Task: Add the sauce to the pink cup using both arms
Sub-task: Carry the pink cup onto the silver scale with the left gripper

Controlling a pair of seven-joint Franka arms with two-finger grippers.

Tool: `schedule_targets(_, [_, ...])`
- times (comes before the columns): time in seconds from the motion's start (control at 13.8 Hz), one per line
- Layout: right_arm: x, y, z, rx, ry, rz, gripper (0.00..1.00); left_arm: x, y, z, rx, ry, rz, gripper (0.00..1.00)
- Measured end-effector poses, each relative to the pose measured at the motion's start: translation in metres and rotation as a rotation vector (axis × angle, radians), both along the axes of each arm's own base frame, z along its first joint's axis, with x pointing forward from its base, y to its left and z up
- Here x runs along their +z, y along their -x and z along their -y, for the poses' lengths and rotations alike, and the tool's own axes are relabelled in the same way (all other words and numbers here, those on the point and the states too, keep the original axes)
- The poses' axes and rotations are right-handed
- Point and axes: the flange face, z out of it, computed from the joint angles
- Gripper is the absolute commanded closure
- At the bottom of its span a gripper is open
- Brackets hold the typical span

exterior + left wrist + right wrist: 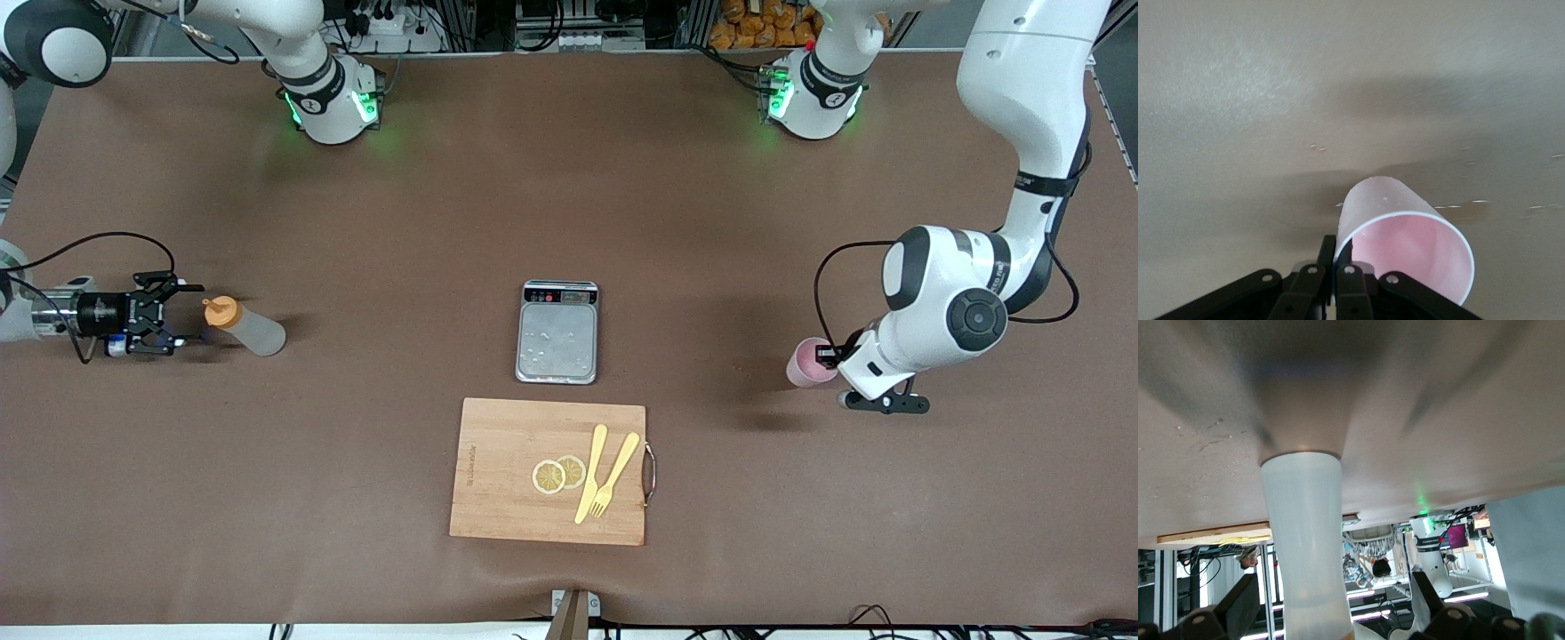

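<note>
Across a wide brown table mat (pixel 373 222), I see both of my arms working at opposite ends. At the right arm's end, the right gripper (pixel 173 316) sits low at the table with its fingers spread on either side of the sauce bottle's (pixel 244 326) orange cap, not yet closed; the translucent bottle stands upright on the mat and fills the middle of the right wrist view (pixel 1306 540), with a black finger (pixel 1238 607) on each side. At the left arm's end, the left gripper (pixel 831 356) is at the pink cup (pixel 807 363); in the left wrist view its fingers (pixel 1327 257) are pinched together on the rim of the cup (pixel 1405 233), one inside and one outside the wall. Midway between the arms a grey kitchen scale (pixel 557 332) lies flat, and nearer the front camera a wooden cutting board (pixel 507 462) carries two lemon slices (pixel 558 474) and a pair of pale yellow utensils (pixel 605 474), one of them a fork. Green lights glow on both arm bases along the table's edge, where cables and shelving crowd the room.
</note>
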Motion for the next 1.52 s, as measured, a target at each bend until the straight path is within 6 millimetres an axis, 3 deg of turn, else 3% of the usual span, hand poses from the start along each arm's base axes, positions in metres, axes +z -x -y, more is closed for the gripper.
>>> schedule_targets(0.22, [-0.009,-0.004,-0.012,0.002,-0.025,-0.004,0.0,0.04,0.011,0.048,0.055,0.021,-0.02,1.0])
schedule_targets(0.43, [-0.02,-0.009,-0.023,-0.012,-0.058,-0.007,0.0,0.071,0.025,0.112,0.127,0.036,-0.044,1.0])
schedule_targets(0.8, [-0.037,-0.014,-0.044,-0.007,-0.091,-0.013,0.0,0.091,0.055,0.219,0.23,0.053,-0.047,1.0])
schedule_targets(1.08, [-0.044,-0.02,-0.061,0.022,-0.096,-0.022,0.0,0.082,0.07,0.295,0.333,0.071,-0.079,1.0])
schedule_targets(1.3, [-0.045,-0.022,-0.068,0.034,-0.095,-0.023,0.3,0.068,0.07,0.333,0.419,0.091,-0.105,1.0])
schedule_targets(1.45, [-0.045,-0.022,-0.067,0.032,-0.093,-0.022,0.43,0.057,0.069,0.356,0.466,0.121,-0.104,1.0])
schedule_targets(1.52, [-0.045,-0.022,-0.066,0.031,-0.093,-0.019,0.45,0.05,0.072,0.366,0.478,0.13,-0.101,1.0])
